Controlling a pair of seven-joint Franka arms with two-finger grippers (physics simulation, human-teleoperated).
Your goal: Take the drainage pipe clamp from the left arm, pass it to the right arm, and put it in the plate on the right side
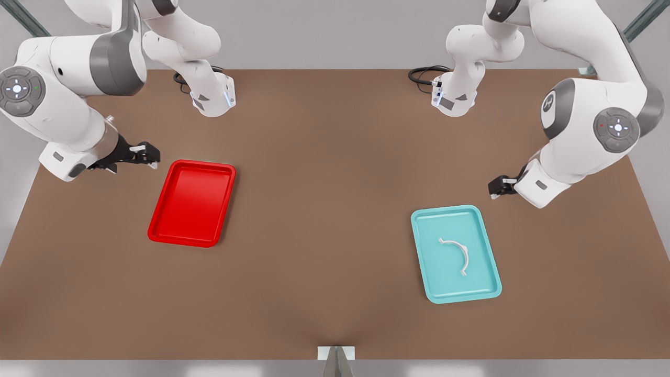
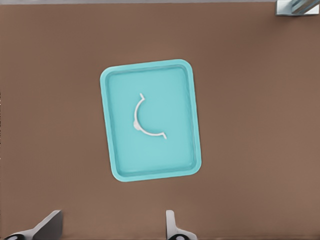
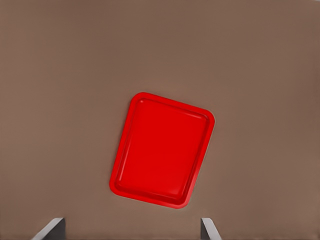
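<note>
The drainage pipe clamp [image 1: 459, 249], a thin white half-ring, lies inside a teal tray [image 1: 445, 283] at the front view's right. My left gripper [image 1: 500, 186] hovers open just behind that tray, above the table. From the left wrist, the clamp [image 2: 136, 120] rests in the middle of the teal tray [image 2: 170, 155], well ahead of the open left gripper [image 2: 112, 230]. The red plate [image 1: 191, 204] sits at the front view's left and holds nothing. My right gripper [image 1: 146, 154] hangs open beside its far left corner. The right wrist looks down on the plate [image 3: 162, 150] past its open gripper [image 3: 130, 230].
Both trays rest on a brown table [image 1: 324, 220] with a wide stretch of bare surface between them. The two arm bases [image 1: 212, 97] [image 1: 453, 97] stand at the far edge. A small metal bracket [image 1: 336, 353] sits at the near edge.
</note>
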